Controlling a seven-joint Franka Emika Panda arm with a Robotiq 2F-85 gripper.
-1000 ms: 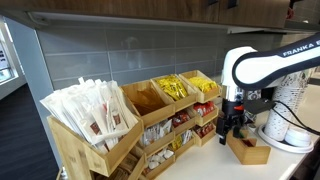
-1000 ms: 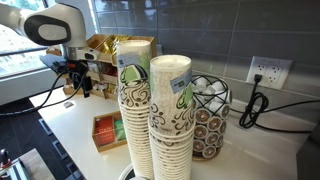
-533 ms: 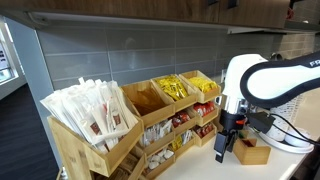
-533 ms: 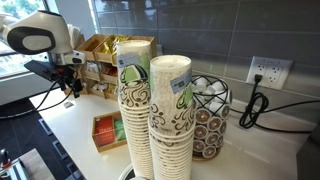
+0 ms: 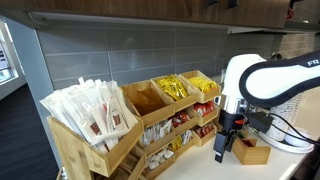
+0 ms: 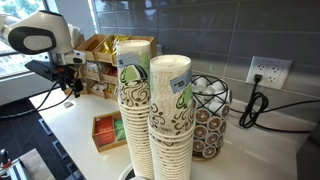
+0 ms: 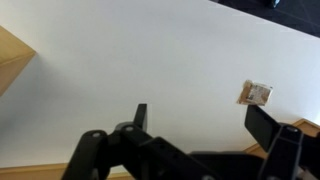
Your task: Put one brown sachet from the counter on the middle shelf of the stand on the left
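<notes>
In the wrist view a small brown sachet (image 7: 257,93) lies flat on the pale counter (image 7: 150,60), just beyond my right fingertip (image 7: 264,123). My gripper (image 7: 200,117) is open and empty, low over the counter. In both exterior views it (image 5: 225,150) (image 6: 72,89) hangs in front of the light-wood stand (image 5: 110,135), at its right end in the first and its left end in the second. The middle shelf (image 5: 180,122) holds red and white packets. I cannot make out the sachet in the first exterior view.
A small low wooden tray (image 5: 250,152) sits right beside the gripper. Two tall stacks of paper cups (image 6: 150,110), a light-wood box of red and green packets (image 6: 108,130) and a wire pod holder (image 6: 210,115) stand further along the counter. A tiled wall runs behind.
Over the last second my arm shifted slightly along the counter by the stand's end. In the last half second nothing moved. The gripper stays open.
</notes>
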